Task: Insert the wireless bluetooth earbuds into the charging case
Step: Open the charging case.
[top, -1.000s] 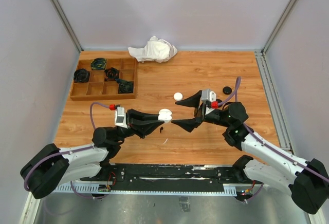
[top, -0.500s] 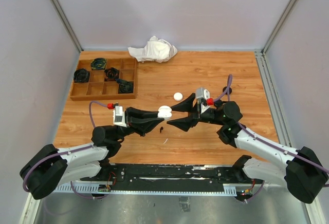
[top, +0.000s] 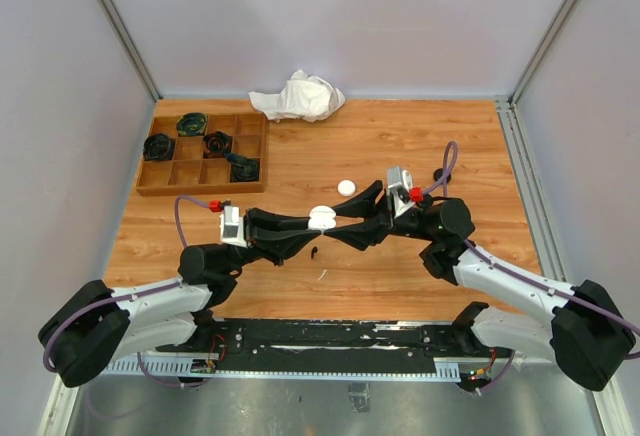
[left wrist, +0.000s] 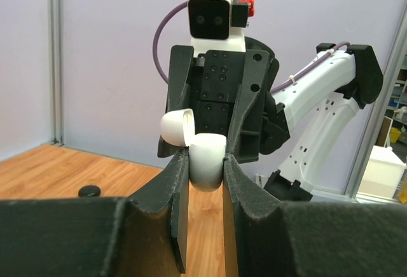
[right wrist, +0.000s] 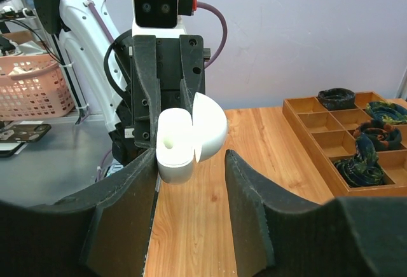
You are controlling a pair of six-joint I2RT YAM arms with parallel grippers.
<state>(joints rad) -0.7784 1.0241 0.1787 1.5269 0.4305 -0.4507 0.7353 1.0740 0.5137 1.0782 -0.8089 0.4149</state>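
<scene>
My left gripper point(top: 318, 222) is shut on a white charging case point(top: 322, 218), holding it above the table with its lid point(right wrist: 210, 128) swung open. In the left wrist view the case point(left wrist: 207, 159) is pinched between my fingertips. My right gripper point(right wrist: 191, 162) faces it from the right, still open, jaws on either side of the case point(right wrist: 175, 147). Its left finger touches the base, and its right finger stands just clear of the lid. One tiny black earbud point(top: 314, 252) lies on the wood below the grippers. An empty socket shows in the case's base.
A thin white sliver point(top: 322, 275) lies near the earbud. A second white round case point(top: 346, 187) and a black puck point(top: 441, 175) sit further back. A wooden divided tray point(top: 203, 153) with dark items stands at the back left, beside a crumpled white cloth point(top: 298, 96).
My right gripper has moved left up to the held case and narrowed its jaws around it. My left gripper and the case have stayed put.
</scene>
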